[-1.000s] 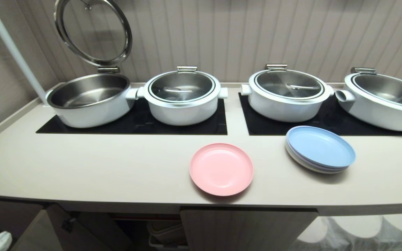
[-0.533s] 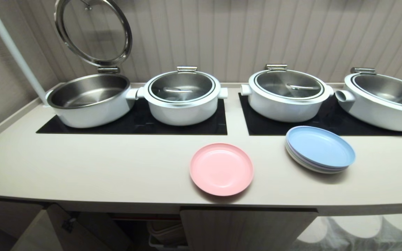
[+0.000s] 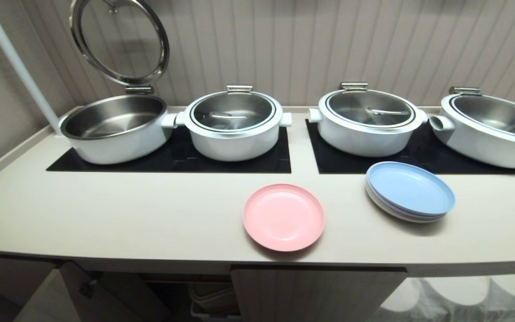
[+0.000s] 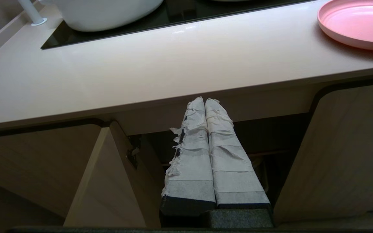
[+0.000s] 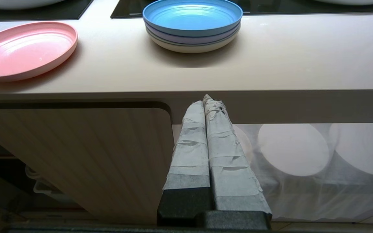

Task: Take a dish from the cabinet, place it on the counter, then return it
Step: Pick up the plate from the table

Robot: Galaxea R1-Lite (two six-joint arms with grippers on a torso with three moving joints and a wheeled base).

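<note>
The pink dish (image 3: pixel 283 217) lies flat on the cream counter (image 3: pixel 150 214) near its front edge, also seen as the dish (image 4: pixel 356 22) and the dish (image 5: pixel 24 48). Below the counter the cabinet (image 3: pixel 315 293) has its left door (image 3: pixel 101 297) swung open and its right door shut. My left gripper (image 4: pixel 205 101) is shut and empty, low in front of the open cabinet, pointing nearly level towards it below the counter's edge. My right gripper (image 5: pixel 207 100) is shut and empty, parked below the counter edge beside the shut door (image 5: pixel 86 155). Neither gripper shows in the head view.
A stack of pale blue plates (image 3: pixel 409 190) sits right of the dish. Several white pots (image 3: pixel 233 123) stand on black cooktop panels (image 3: pixel 177 161) at the back; the leftmost pot (image 3: pixel 114 127) has its lid raised. A pale container (image 3: pixel 215 299) shows inside the cabinet.
The left gripper's white-taped tip, visible at the lower left corner of the head view a second ago, has dropped out of that view. The dish and plates have not moved.
</note>
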